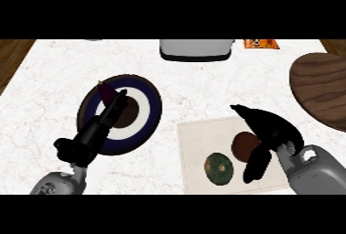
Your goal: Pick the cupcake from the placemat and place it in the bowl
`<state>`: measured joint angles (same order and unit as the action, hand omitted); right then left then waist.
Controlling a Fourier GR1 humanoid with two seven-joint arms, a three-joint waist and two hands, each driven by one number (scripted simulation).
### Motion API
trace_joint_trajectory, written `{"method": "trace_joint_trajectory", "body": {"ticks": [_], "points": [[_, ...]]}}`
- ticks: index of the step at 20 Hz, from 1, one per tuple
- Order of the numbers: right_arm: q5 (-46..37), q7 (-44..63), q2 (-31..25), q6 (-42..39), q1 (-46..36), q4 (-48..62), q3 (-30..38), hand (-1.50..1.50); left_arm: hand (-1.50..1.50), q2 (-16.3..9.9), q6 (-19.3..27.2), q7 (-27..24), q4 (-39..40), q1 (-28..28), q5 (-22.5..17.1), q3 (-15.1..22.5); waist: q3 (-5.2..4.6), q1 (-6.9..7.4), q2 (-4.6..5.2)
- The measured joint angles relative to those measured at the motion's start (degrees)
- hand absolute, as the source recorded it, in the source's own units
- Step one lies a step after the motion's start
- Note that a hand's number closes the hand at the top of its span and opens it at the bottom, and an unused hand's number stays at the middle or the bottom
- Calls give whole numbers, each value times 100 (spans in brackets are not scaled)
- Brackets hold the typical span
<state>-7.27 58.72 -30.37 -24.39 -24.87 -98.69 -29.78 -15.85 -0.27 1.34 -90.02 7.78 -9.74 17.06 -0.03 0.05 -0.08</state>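
Two grey forearms, both glossy and rounded like moulded shells, with darker seams and small round recesses near the wrists. Left hand [94,132], the one over the bowl [152,107], is all black: slim segmented fingers, blocky knuckle section, matte finish. Right hand [269,132], the one away from the bowl, is also black, with a broader smooth palm. Small dark markings on the left forearm, no cables visible.

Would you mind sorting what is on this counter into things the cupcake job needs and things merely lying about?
Needed:
cupcake, brown, on the placemat
placemat
bowl, dark blue with white ring
right hand, over the cupcake

Lying about:
green round item on the placemat
wooden board
grey appliance
orange packet
left hand, over the bowl
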Motion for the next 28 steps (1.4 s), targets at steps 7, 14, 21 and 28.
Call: {"method": "trace_joint_trajectory", "body": {"ticks": [7,14,21,28], "points": [[-1071,-205,125,149,417,-88,-161,-150,0,174,-37,155,-68,42,146,-60,2,-8,1],[-1809,-418,262,216,888,10,-20,-150,0,242,-211,325,-95,110,215,-264,3,-10,3],[-2205,-796,590,16,1015,570,352,-150,0,442,-397,134,129,83,415,-435,3,0,8],[-2787,-1357,1049,104,1018,1290,648,150,0,575,-621,259,-21,2,529,-594,3,10,8]]}}
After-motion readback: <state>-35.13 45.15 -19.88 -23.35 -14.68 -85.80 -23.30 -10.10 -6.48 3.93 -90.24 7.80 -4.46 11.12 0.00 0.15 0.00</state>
